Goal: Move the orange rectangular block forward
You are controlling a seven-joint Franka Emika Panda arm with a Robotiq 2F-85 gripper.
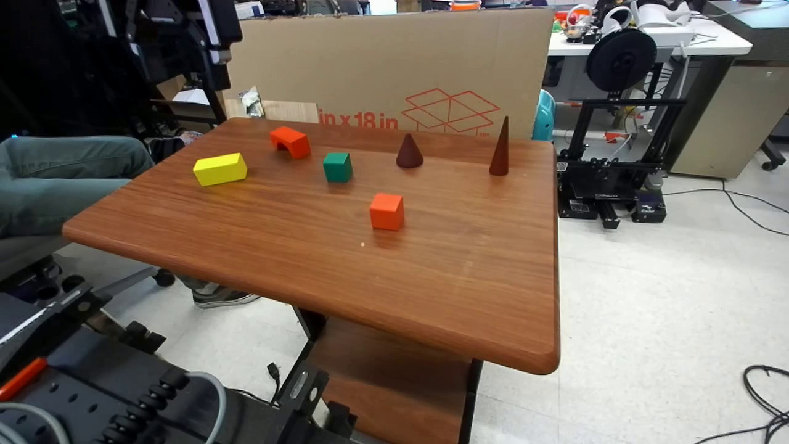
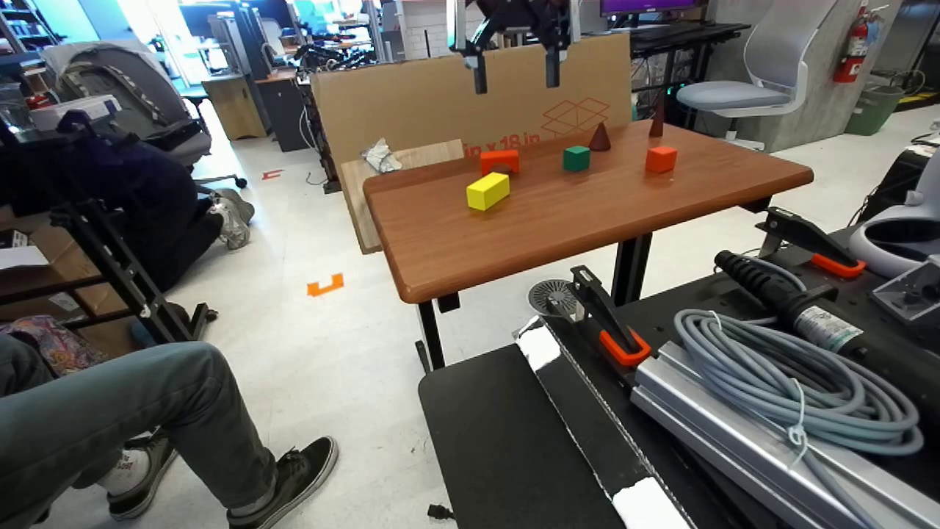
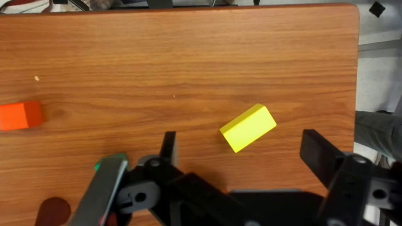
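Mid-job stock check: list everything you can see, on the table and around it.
Table: 1, brown, mid-scene
Arched oblong block: 1, orange, on table
Squarish block: 1, orange, on table, wrist view's left edge
Cube: 1, green, on table
Long block: 1, yellow, on table, nearest the arched one
Short cone: 1, dark brown, on table
Tall cone: 1, dark brown, on table
Cardboard sheet: 1, tan, behind table
3D printer: 1, black, past table edge
Clamps: 2, black and orange, foreground
Cable coil: 1, grey, foreground
Fire extinguisher: 1, red, background
Other clutter: uncounted, mixed colours, background
Seated person's legs: 2, grey, beside table
Gripper: 1, black, above table, open
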